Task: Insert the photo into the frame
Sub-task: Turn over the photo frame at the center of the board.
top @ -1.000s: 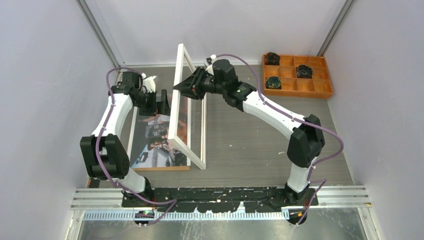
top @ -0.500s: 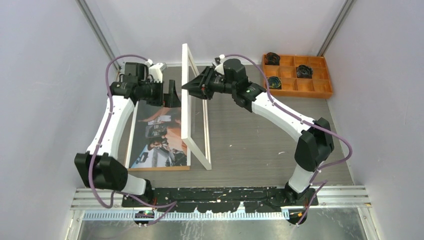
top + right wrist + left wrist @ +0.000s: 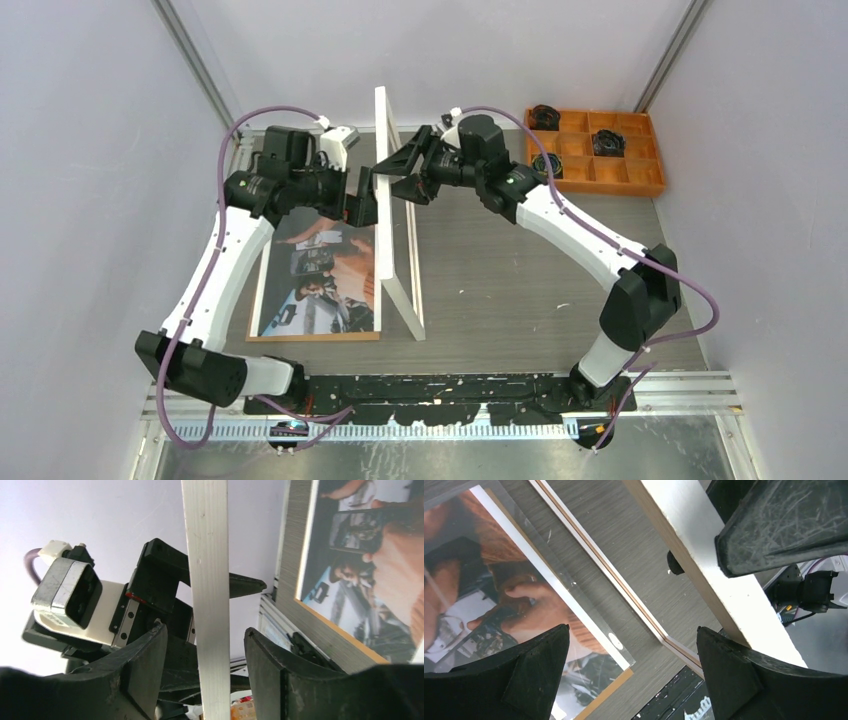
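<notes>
My right fingers point(image 3: 405, 175) straddle the top rail of the frame point(image 3: 388, 240), but they are released: the right wrist view shows a gap on either side of the white rail. The frame stands on edge on the tabletop point(image 3: 520, 280), nearly upright, with its long axis running from the far side toward my bases. My left fingers point(image 3: 362, 200) are spread wide just beside the frame's upper far end, on the photo's side, and I can't see them clasping anything. The photo point(image 3: 320, 270) lies flat, picture up, on a brown board point(image 3: 320, 337) to the left of the frame, its long side parallel to the frame's. I judge the frame must tip rightward, away from the photo, and my right arm is nearer to catch and lower it. With neither set of fingers clenched on it, the frame could topple either way.
</notes>
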Tool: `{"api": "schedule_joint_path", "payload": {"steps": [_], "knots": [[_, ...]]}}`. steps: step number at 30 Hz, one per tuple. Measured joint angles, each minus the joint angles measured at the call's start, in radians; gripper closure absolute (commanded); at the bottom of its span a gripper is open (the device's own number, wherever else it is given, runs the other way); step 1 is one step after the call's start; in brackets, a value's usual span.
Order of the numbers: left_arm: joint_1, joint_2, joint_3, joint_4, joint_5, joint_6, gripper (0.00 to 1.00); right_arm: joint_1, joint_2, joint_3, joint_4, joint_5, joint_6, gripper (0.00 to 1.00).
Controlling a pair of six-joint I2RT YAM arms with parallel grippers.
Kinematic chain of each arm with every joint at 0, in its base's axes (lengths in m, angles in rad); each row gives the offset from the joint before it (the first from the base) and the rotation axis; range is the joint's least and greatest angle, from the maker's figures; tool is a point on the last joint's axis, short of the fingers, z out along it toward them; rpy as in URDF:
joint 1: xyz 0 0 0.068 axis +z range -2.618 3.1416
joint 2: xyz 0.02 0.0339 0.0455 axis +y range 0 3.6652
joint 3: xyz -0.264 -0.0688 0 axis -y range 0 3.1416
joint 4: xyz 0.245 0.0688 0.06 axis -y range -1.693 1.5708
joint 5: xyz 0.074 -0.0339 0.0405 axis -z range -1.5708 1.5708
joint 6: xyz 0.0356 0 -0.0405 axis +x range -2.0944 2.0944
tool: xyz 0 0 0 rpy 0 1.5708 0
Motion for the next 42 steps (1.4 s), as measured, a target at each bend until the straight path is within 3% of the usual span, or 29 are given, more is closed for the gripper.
{"api": "schedule_joint_path", "payload": {"steps": [15, 20, 27, 42], "knots": [[-0.166, 0.038, 0.053, -0.013, -0.095, -0.005, 0.00, 0.000, 0.008, 0.321, -0.587, 0.202, -0.328, 0.35], [-0.203, 0.072, 0.068, -0.013, -0.125, -0.001, 0.00, 0.000, 0.034, 0.382, -0.730, 0.271, -0.416, 0.40], [-0.206, 0.108, 0.063, -0.010, -0.180, 0.014, 0.00, 0.000, 0.039, 0.429, -0.887, 0.417, -0.515, 0.49], [-0.206, 0.219, -0.178, 0.071, -0.377, 0.135, 0.00, -0.005, -0.011, 0.414, -1.114, 0.658, -0.683, 0.46]]}}
